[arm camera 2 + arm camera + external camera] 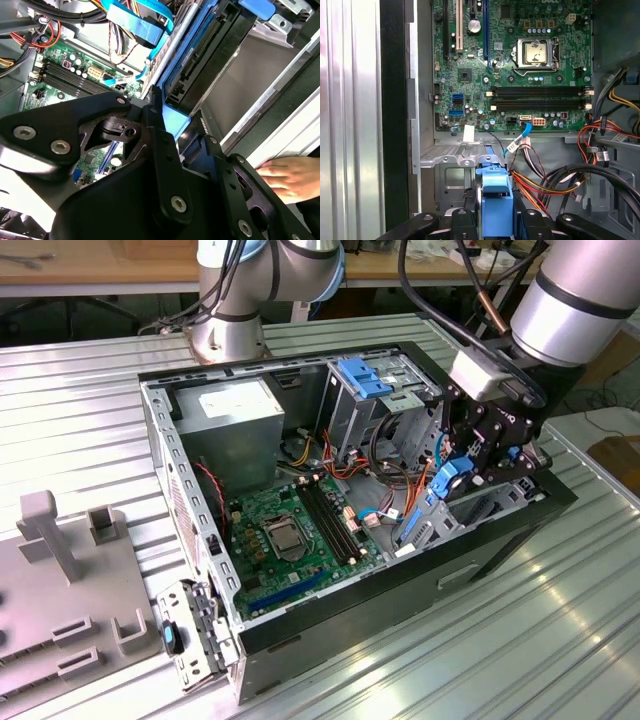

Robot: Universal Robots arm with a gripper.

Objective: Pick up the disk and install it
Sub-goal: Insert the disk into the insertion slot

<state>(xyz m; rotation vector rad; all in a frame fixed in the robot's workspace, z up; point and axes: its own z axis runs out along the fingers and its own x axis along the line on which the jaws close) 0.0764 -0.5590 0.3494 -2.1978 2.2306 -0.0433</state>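
Blue plastic, smooth and moulded, is what my jaws are clamped on: the rail end of the disk [495,197], pinched between them in both wrist views. One disk [451,481], flat and rectangular, stands on edge and tilted inside the open case [190,500], at the end on the exterior view's right, just beside the bare steel drive cage [385,405]. In the second wrist view the disk [197,70] shows a dark edge with a row of connector pins and one long blue rail down its side. My arm [570,300], a smooth silver tube, comes down to it from above.

Below lies one green motherboard [520,65], densely studded, with one square metal processor socket [536,54] and long black memory slots [540,97]. One grey sheet-metal power-supply box [235,420] sits at the far corner. One ridged blue latch [365,378] tops the cage. A loose bundle of red, orange, yellow and black wires [555,180] curls close by the disk.

The case rests on a ribbed aluminium counter [520,640]. One person's hand [287,177] lies flat just outside the case wall
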